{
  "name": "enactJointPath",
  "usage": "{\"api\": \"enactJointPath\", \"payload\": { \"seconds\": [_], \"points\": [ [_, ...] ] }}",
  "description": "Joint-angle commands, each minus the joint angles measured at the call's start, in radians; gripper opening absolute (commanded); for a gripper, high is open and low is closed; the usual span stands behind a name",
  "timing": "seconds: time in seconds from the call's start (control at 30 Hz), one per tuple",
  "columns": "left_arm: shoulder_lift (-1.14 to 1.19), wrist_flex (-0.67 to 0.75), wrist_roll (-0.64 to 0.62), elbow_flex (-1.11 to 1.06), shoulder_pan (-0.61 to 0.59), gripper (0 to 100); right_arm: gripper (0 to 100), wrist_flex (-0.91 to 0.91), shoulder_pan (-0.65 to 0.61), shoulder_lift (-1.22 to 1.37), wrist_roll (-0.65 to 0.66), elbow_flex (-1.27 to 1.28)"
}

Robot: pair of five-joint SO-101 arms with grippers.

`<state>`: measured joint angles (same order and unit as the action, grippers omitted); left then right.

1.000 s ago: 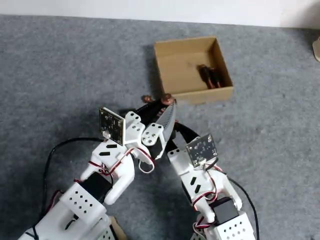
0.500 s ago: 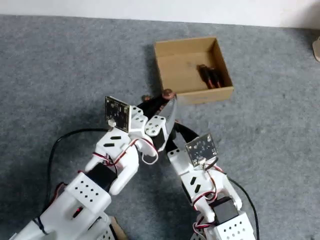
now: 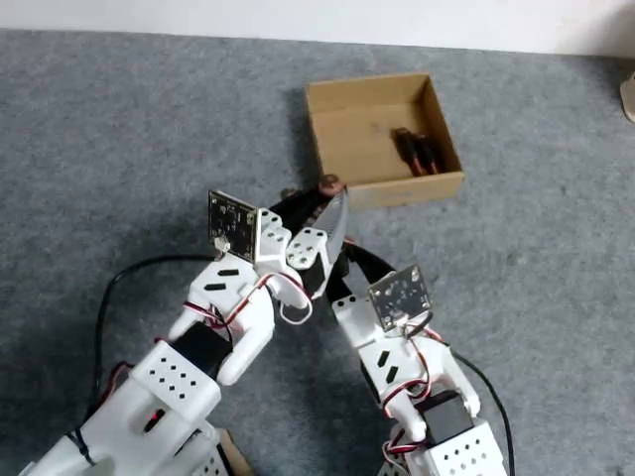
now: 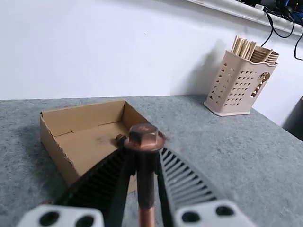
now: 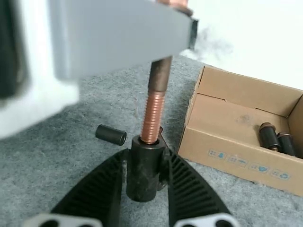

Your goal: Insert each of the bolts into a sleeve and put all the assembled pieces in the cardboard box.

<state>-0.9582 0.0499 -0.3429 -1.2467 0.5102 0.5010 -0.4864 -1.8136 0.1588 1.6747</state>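
Note:
My left gripper (image 4: 142, 187) is shut on a copper bolt (image 4: 143, 138), held by the shaft with the hex head (image 3: 330, 184) up. The bolt's threaded end (image 5: 152, 118) sits in the mouth of a black sleeve (image 5: 144, 163), which my right gripper (image 5: 144, 189) holds upright, shut on it. In the high view the left gripper (image 3: 322, 213) is just in front of the cardboard box (image 3: 349, 149), and the left arm covers the right gripper. Two assembled pieces (image 3: 417, 151) lie in the box (image 5: 222, 142) near its right wall (image 5: 274, 137).
A loose black sleeve (image 5: 111, 134) lies on the grey carpet beside the held one. A small copper piece (image 3: 288, 194) shows just left of the left gripper. A beige perforated holder with sticks (image 4: 239, 80) stands by the wall, beyond the box (image 4: 57, 137).
The left arm has swung its wrist rightward and carried the bolt head slightly toward the box. The right arm has kept still. Over the last half second almost nothing moved.

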Motion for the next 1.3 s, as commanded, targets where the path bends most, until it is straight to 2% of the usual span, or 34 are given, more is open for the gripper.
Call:
{"api": "enactJointPath", "payload": {
  "seconds": [0.0, 0.1, 0.2, 0.5, 0.7, 1.1, 1.27],
  "points": [
    [-0.001, -0.008, 0.003, -0.004, 0.039, 1, 0.5, -0.025, -0.004, -0.024, 0.009, 0.110],
    [-0.008, -0.032, -0.011, -0.007, 0.039, 1, 0.5, -0.025, -0.004, -0.024, 0.009, 0.110],
    [-0.008, -0.072, -0.077, -0.007, 0.035, 1, 0.5, -0.025, -0.004, -0.024, 0.009, 0.110],
    [-0.008, -0.137, -0.083, -0.018, 0.039, 1, 0.5, -0.027, 0.054, -0.024, 0.005, 0.102],
    [-0.005, -0.160, -0.077, -0.022, 0.038, 1, 0.5, -0.027, 0.056, -0.024, 0.005, 0.102],
    [-0.010, -0.310, -0.075, -0.015, 0.081, 1, 0.5, -0.027, 0.058, -0.024, 0.003, 0.102],
    [-0.010, -0.313, -0.075, -0.022, 0.079, 1, 0.5, -0.027, 0.058, -0.024, 0.003, 0.102]
  ]
}}
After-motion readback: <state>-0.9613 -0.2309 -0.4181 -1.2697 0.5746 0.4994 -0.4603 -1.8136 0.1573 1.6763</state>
